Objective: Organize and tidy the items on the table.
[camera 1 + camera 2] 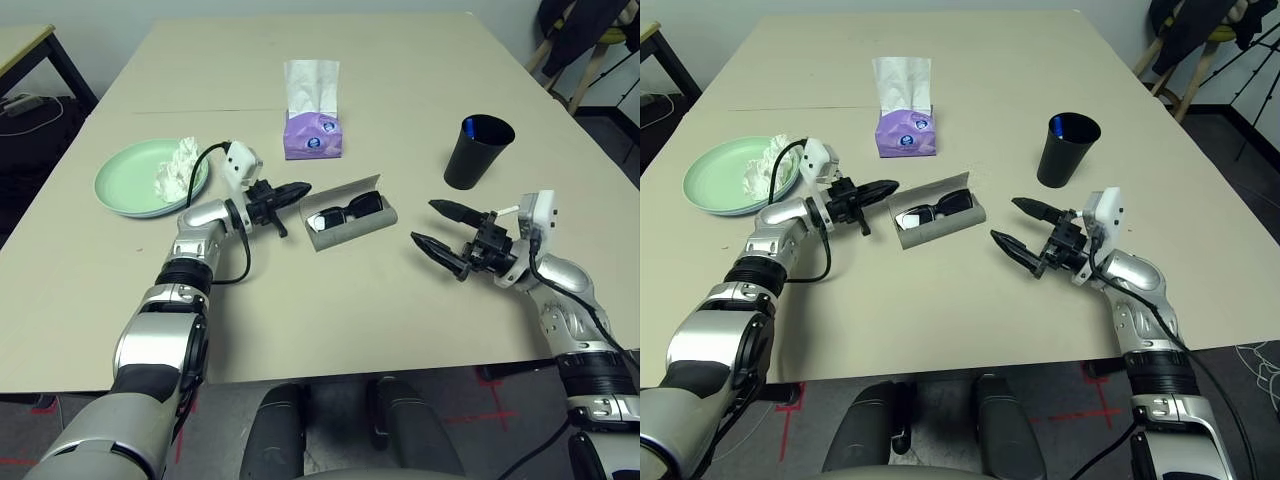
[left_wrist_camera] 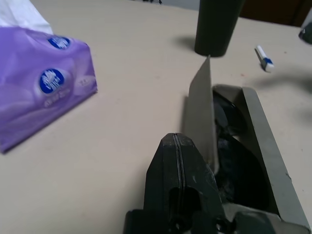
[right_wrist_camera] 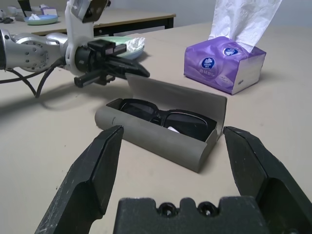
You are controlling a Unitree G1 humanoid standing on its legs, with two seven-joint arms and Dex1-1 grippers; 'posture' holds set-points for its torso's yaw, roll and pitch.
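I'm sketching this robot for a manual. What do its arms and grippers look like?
Both arms are silver metal with black joint bands. A white block sits on each wrist, with a black cable looping back along the forearm. The left gripper and right gripper each have two tapered black fingers.

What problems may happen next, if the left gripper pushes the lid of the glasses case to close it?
1. The left gripper is shut, its tip at the raised lid of the grey glasses case. Nothing holds the case, so a push may slide it across the table instead of closing it.
2. The black sunglasses lie inside; if they sit too high, the lid may press on them.
3. The right gripper is open, apart from the case, so it probably cannot stop it.
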